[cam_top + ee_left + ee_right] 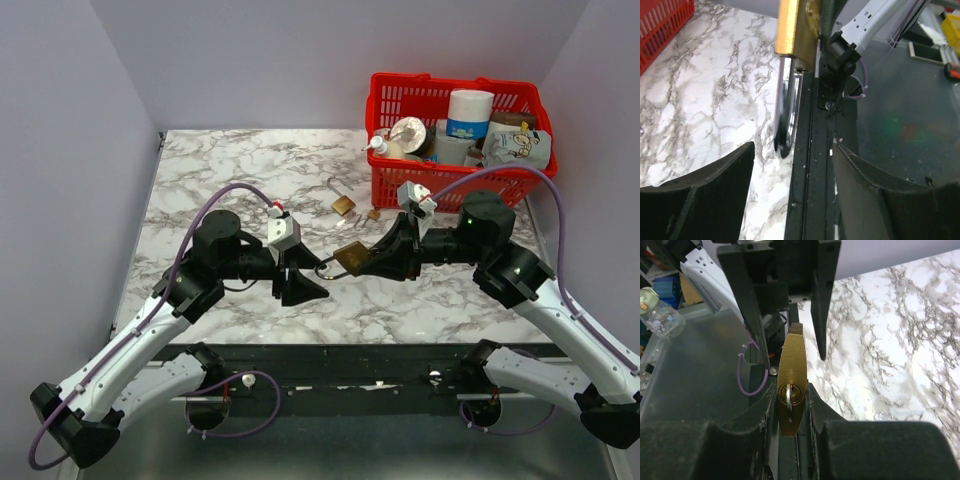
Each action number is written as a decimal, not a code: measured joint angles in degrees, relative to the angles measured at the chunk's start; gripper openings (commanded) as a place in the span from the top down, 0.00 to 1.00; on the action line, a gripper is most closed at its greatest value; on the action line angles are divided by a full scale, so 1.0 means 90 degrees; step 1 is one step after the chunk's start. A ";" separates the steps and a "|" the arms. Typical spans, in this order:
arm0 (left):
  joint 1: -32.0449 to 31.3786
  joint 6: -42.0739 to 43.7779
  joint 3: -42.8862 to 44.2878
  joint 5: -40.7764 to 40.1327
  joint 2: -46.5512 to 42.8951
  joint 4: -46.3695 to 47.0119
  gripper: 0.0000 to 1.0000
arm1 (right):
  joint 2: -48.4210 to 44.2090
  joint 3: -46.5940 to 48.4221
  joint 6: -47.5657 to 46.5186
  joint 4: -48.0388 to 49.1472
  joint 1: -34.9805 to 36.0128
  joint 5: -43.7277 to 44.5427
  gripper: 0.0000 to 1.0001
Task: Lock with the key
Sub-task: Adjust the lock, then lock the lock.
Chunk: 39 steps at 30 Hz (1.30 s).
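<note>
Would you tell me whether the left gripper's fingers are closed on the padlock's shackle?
No, the left wrist view shows the left gripper open, both fingers standing apart from the shackle of the padlock.

A robotics lab test cell rather than a home or shop. A marble-patterned desk [230, 170] is boxed in by plain pale lilac wall panels [60, 150]. A white-and-black left arm [130, 350] and right arm [560, 310] are mounted on a black metal rail [350, 385] at its near edge, trailing purple cables [215, 195]. A red plastic basket [470, 185] of mixed household props stands at the far right.
</note>
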 measured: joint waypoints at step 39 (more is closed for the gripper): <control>-0.0381 0.2773 0.1855 0.0500 0.1885 -0.2635 1.00 | 0.1265 0.1297 -0.2783 -0.3075 0.0095 -0.0267 0.26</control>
